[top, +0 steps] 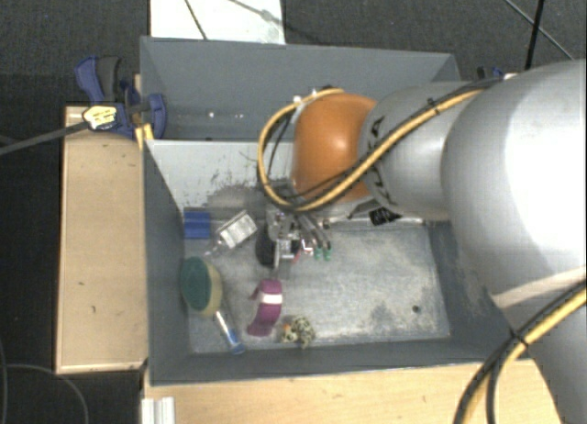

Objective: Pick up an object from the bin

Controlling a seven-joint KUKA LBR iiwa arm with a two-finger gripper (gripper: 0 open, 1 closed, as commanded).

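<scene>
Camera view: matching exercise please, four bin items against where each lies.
Things:
1 blue block
2 green-topped disc
3 purple roll
4 blue pen

Places:
a low in the view, between the disc and the roll
b by the left wall, lower half of the floor
c upper-left corner of the floor
d just below the gripper in the view

Pairs: 1-c, 2-b, 3-d, 4-a
</scene>
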